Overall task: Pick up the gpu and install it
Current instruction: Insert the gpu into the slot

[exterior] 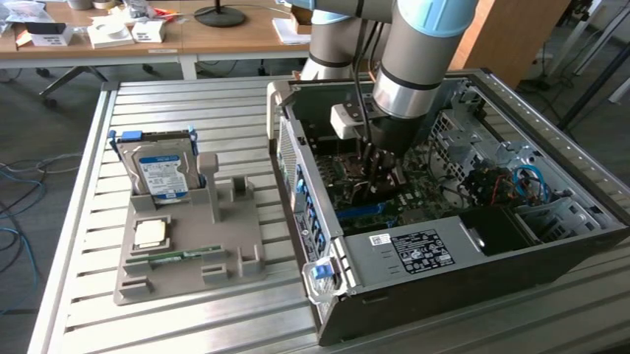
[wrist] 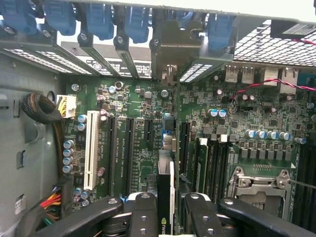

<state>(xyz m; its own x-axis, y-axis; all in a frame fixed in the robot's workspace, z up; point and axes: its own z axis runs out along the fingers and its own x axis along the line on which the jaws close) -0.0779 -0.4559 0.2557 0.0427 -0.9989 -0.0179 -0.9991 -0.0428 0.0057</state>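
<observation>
My gripper (exterior: pixel 379 171) is down inside the open computer case (exterior: pixel 295 158), over the green motherboard (exterior: pixel 418 199). It is shut on the gpu (wrist: pixel 165 195), a thin dark card held edge-on between the two black fingers (wrist: pixel 143 217). In the wrist view the card stands just over the motherboard (wrist: pixel 138 148), lined up along the long expansion slots (wrist: pixel 129 148), with its far end toward the case's rear bracket openings. In the exterior view the gpu (exterior: pixel 367 190) shows as a dark shape below the fingers; whether it sits in a slot I cannot tell.
A grey holder (exterior: pixel 187 251) on the slatted table, at the exterior view's left, carries a silver hard drive (exterior: pixel 162 173), a processor chip (exterior: pixel 150 232) and a green memory stick (exterior: pixel 187 254). Cable bundles (wrist: pixel 42 111), the processor socket (wrist: pixel 259 182) and blue slot clips (wrist: pixel 98 19) crowd the case.
</observation>
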